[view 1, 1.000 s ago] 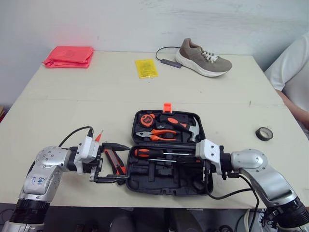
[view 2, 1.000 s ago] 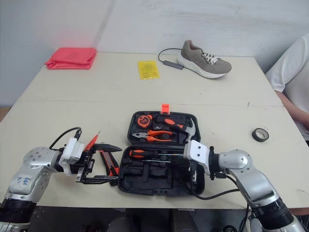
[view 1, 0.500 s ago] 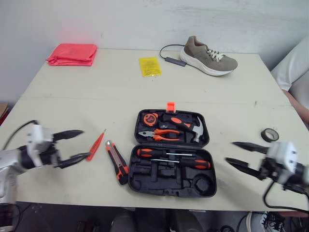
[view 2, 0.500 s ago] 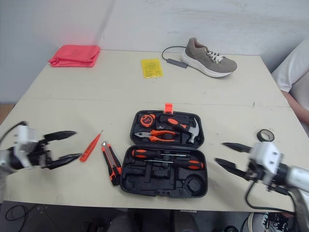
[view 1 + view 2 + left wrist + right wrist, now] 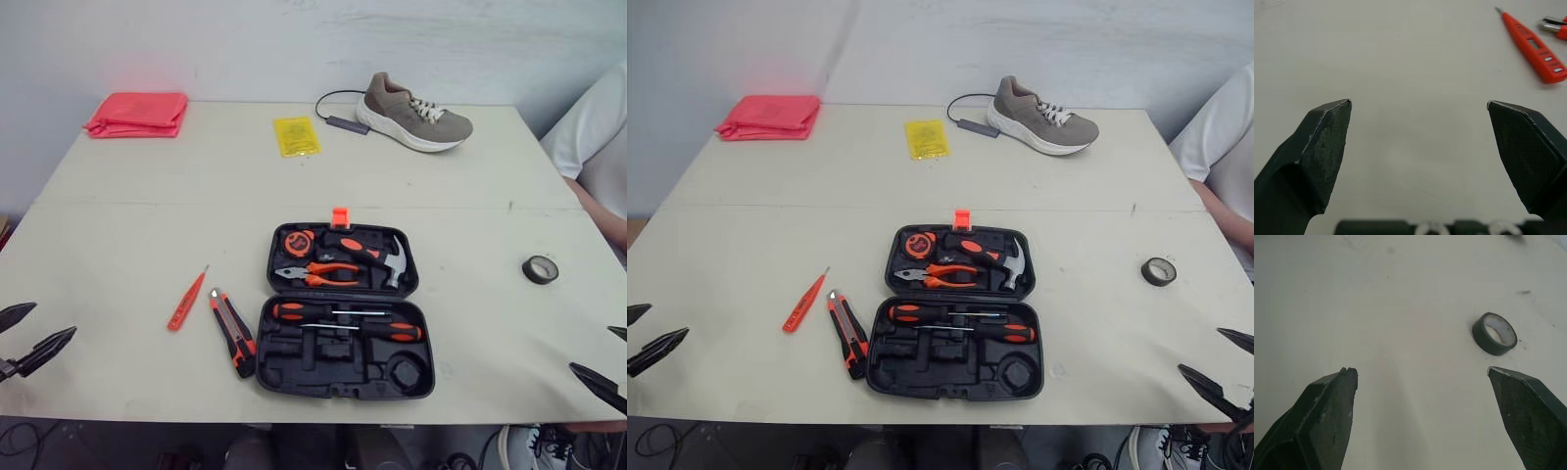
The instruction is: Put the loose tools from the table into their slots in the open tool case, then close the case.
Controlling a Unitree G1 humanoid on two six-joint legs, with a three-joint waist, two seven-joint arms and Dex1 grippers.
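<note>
The open black tool case (image 5: 338, 380) lies at the table's front centre. Its far half holds a tape measure, pliers and a hammer (image 5: 384, 257); its near half holds two screwdrivers (image 5: 343, 321) above empty slots. An orange-black utility knife (image 5: 233, 333) and a red tester screwdriver (image 5: 186, 300) lie loose on the table left of the case. My left gripper (image 5: 54, 319) hangs open and empty at the far left front edge, with the tester (image 5: 1533, 46) ahead of it. My right gripper (image 5: 591, 349) stands open and empty at the front right corner.
A black tape roll (image 5: 539, 268) lies right of the case, ahead of my right gripper (image 5: 1421, 369). At the back are a beige shoe (image 5: 411, 114) with a cable, a yellow packet (image 5: 296, 136) and a pink folded cloth (image 5: 139, 114). A person's white sleeve (image 5: 593, 137) is at the right edge.
Both arms have drawn back from the case to the table's front corners. The right gripper, shut inside the case a second ago, is now open. The knife lies free.
</note>
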